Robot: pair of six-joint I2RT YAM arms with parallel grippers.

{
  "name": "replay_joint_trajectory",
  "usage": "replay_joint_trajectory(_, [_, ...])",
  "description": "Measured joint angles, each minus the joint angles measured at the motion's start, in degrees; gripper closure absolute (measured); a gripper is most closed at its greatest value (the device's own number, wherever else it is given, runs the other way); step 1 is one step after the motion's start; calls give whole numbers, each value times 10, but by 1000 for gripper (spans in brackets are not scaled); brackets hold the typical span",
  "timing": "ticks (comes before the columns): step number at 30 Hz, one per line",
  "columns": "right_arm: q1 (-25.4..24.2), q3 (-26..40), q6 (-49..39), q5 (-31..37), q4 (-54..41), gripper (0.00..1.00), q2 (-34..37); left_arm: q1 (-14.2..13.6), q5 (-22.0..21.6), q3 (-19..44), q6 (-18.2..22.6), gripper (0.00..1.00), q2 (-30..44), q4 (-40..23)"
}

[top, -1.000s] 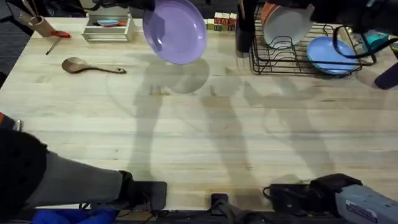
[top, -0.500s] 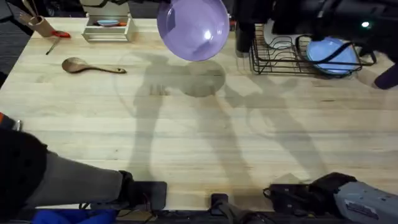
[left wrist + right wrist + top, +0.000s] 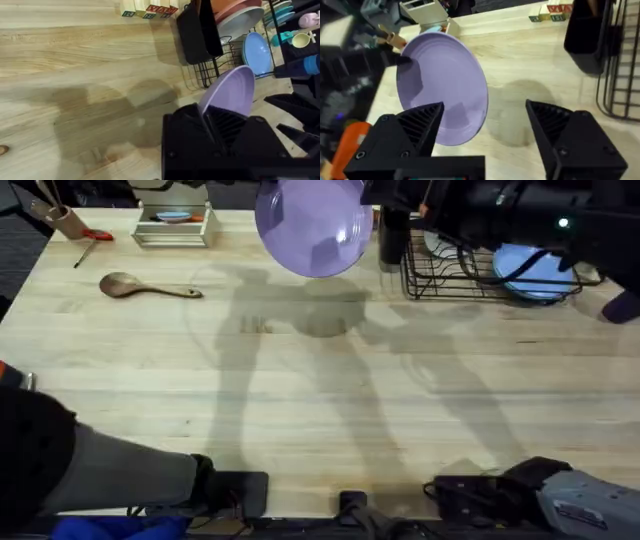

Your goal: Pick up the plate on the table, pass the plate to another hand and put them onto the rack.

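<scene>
Left claw (image 3: 212, 131) grips plate (image 3: 312, 225) above table (image 3: 300, 400).

The middle of the table (image 3: 330, 400) lies bare and wide — easy passage there. Up at the far edge it gets crowded: the plate (image 3: 312, 225) hangs in the air just beside the rack (image 3: 450, 280), a dark upright holder (image 3: 393, 235) between them. The rack already carries a blue plate (image 3: 530, 275). A wooden spoon (image 3: 145, 286) lies well off to the left.
</scene>
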Motion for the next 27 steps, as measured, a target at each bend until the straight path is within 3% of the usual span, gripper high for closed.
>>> replay_joint_trajectory(8, [4, 0, 73, 0, 0, 6, 26, 0, 0, 0, 0, 960, 0, 0])
replay_joint_trajectory(18, [13, 0, 98, 0, 0, 12, 65, 0, 0, 0, 0, 960, 0, 0])
replay_joint_trajectory(21, [13, 0, 100, 0, 1, 69, 65, 0, 0, 0, 0, 960, 0, 0])
replay_joint_trajectory(27, [13, 0, 121, 0, 2, 339, 66, 0, 0, 0, 0, 960, 0, 0])
